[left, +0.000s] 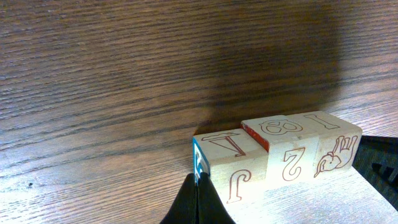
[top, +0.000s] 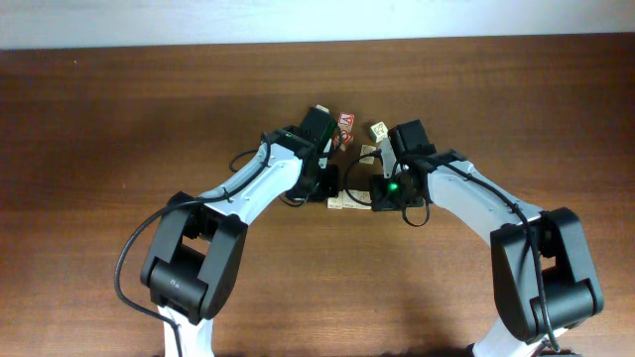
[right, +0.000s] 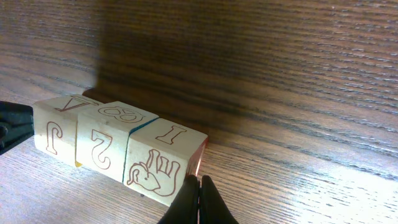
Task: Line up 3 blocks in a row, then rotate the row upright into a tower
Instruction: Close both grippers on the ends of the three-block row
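Three pale wooden blocks lie side by side in a row on the table. They are a J block (left: 239, 177), a 2 and 8 block (left: 283, 158) and a hand block (left: 336, 149). In the right wrist view the same row runs J block (right: 56, 130), 2 block (right: 102, 149), hand block (right: 161, 165). My left gripper (left: 199, 182) is shut, its tips at the blue end face of the J block. My right gripper (right: 199, 182) is shut, its tips at the reddish end face of the hand block. From overhead the row (top: 346, 203) lies between both grippers.
Behind the arms lie more small blocks: a red-faced one (top: 345, 120), a pale one (top: 379, 130) and another (top: 369, 151). The left arm (top: 268, 174) and right arm (top: 466, 188) converge on the middle of the brown wooden table (top: 99, 149).
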{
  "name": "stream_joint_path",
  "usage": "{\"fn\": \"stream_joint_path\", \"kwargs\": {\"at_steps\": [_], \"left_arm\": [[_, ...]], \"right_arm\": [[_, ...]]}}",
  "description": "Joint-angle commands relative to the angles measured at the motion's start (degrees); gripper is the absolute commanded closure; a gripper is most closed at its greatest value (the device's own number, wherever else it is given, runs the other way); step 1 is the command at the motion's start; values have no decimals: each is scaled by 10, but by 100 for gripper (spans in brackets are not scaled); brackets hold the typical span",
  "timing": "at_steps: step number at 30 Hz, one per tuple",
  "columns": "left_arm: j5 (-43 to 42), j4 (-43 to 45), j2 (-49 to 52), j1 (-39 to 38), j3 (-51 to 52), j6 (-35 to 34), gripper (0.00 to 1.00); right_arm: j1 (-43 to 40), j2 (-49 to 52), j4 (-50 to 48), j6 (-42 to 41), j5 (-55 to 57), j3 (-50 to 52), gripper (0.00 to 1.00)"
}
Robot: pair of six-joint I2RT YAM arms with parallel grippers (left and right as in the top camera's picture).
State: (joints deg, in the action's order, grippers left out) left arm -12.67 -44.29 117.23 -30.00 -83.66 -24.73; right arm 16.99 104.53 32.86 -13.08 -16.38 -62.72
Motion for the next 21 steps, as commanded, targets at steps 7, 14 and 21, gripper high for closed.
{"fn": "stream_joint_path", "kwargs": {"at_steps": [7, 14, 21], "left_arm": [[-5, 3, 2, 2, 4, -5, 100], [35, 3, 2, 2, 3, -5, 100], [42, -13, 2, 37, 3, 2, 100]], "right_arm": [[9, 6, 29, 7, 20, -14, 96], [9, 6, 44, 7, 45, -22, 96], [-21, 6, 59, 7, 57, -68, 96]]}}
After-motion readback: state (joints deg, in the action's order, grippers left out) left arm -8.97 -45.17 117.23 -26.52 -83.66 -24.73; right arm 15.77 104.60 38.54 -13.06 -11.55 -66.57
